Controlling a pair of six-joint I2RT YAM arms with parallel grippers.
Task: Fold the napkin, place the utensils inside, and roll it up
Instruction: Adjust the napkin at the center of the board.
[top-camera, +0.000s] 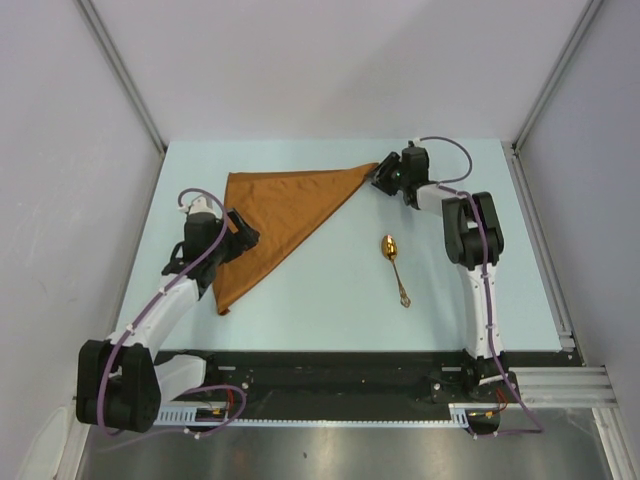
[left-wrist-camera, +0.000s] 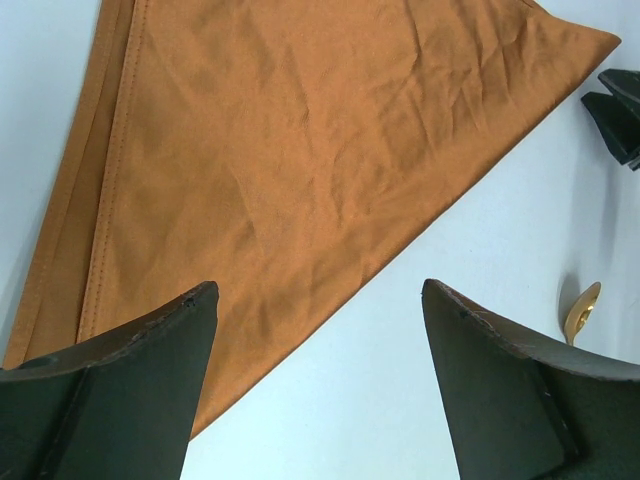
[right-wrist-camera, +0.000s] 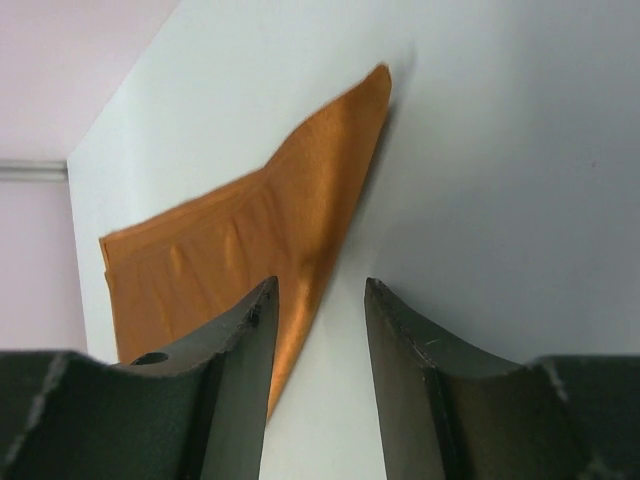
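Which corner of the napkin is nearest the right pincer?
The far-right tip of the napkin, just before the right pincer; the other two corners lie by the left arm.

From above, the left end effector (top-camera: 243, 233) sits over the napkin's (top-camera: 280, 215) left edge, hiding that strip. At the napkin's right corner is the right end effector (top-camera: 380, 177), but contact is too small to call. Left wrist view: napkin clipped top and left, spoon (left-wrist-camera: 581, 310) mostly behind a finger. Right wrist: the napkin's near tip is lost behind a finger.
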